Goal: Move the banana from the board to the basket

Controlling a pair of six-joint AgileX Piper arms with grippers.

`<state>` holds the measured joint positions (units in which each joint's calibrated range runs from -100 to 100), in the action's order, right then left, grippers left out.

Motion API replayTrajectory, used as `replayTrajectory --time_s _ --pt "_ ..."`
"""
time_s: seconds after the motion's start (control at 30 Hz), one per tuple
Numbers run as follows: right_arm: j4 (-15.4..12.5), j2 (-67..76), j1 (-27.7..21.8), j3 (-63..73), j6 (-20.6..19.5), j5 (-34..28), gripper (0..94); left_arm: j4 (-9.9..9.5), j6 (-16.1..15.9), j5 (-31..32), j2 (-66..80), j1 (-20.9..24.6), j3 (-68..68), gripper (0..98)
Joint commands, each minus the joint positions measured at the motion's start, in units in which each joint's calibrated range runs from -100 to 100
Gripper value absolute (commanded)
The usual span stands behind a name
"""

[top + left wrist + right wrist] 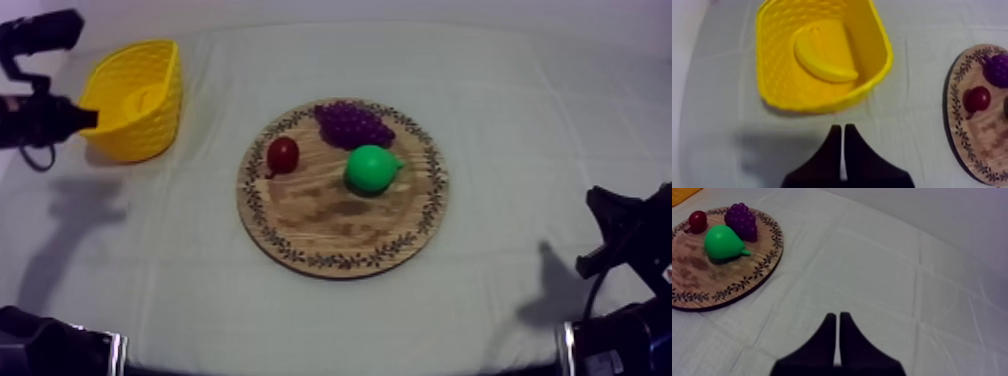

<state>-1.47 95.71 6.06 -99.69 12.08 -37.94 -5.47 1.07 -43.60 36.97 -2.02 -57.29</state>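
The curved yellow toy banana (822, 60) lay inside the woven yellow basket (772, 65). Our left gripper (843, 129), just beside the basket, and right gripper (837, 316), well apart, were both closed on nothing. We judged any retreat should avoid nudging it.

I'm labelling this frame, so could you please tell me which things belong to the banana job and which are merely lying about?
Job: banana, in the yellow basket; wooden board; left gripper, shut.
Lying about: grapes; pear; small red fruit.
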Motion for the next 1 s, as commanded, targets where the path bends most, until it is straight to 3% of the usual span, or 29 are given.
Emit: replayTrajectory --time_s 0.0,0.33,0.6,0.83,0.97 --pt "0.0 0.0 0.0 0.0 0.0 0.0 0.5 0.93 -0.4 -0.1 17.7 0.2 -7.3 0.1" --pt "0.0 0.0 0.0 0.0 0.0 0.0 0.5 3.68 -1.2 1.2 42.2 1.8 -26.3 0.1" --pt "0.0 0.0 0.0 0.0 0.0 0.0 0.5 3.52 -0.3 2.9 54.7 0.7 -37.2 0.1" --pt "0.0 0.0 0.0 0.0 0.0 0.0 0.5 3.25 -1.8 2.4 61.7 -0.4 -39.7 0.8" --pt "0.0 0.0 0.0 0.0 0.0 0.0 0.5 3.32 4.4 6.6 62.7 -0.8 -41.2 0.3"
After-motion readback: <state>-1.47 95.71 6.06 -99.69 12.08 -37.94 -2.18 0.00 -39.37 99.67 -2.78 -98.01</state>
